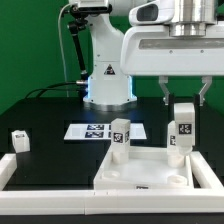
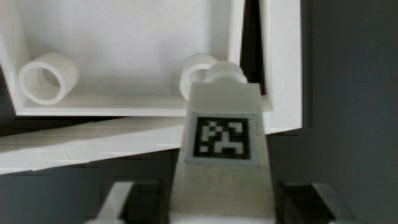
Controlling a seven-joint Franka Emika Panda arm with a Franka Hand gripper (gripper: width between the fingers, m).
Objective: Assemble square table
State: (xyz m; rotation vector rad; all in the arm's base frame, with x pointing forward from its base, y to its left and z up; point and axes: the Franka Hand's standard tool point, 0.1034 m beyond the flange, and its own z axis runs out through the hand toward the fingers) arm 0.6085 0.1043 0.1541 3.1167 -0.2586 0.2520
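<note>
Fingers (image 1: 166,96) closed, gripping the upright leg (image 1: 181,128) top.

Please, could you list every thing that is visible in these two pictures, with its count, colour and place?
tabletop: one, white, front, toward the exterior view's right.
legs: four, white with tags; one at the tabletop's far edge, two at its right side, one apart at the exterior view's left.
marker board: one, white, flat behind the tabletop.
border rails: white, along the front and the left.
table: one, black.
robot base: one, white, at the back.
end effector: one, dark fingers, above the right leg; gripping it.
</note>
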